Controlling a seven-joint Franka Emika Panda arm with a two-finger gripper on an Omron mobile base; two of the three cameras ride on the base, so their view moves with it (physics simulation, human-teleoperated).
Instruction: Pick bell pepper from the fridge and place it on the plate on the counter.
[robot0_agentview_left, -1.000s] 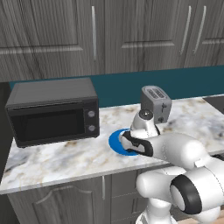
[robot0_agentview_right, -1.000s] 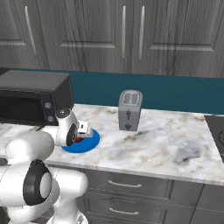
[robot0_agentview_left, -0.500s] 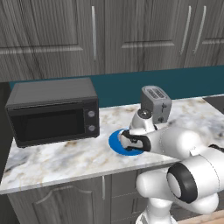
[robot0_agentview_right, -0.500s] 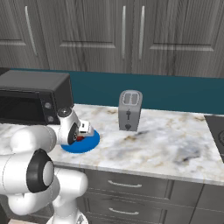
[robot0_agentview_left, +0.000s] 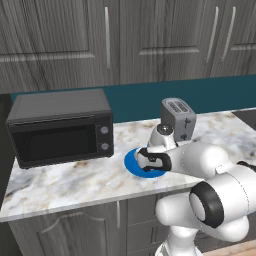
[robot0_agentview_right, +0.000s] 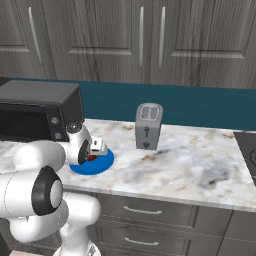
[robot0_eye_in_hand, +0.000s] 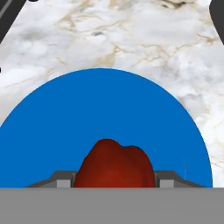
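Gripper (robot0_eye_in_hand: 114, 181) clenched on red bell pepper (robot0_eye_in_hand: 114, 166), poised over blue plate (robot0_eye_in_hand: 105, 109) on marbled counter (robot0_eye_in_hand: 131, 35), toaster (robot0_agentview_right: 148, 126) at two o'clock from the plate.

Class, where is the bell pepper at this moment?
The bell pepper sits between the gripper fingers over the blue plate, between microwave and toaster.

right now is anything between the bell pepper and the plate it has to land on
Nothing visible. The pincer is shut on the bell pepper directly over the plate, whose blue face is bare beneath it. The toaster and the microwave stand off to the sides on the counter.
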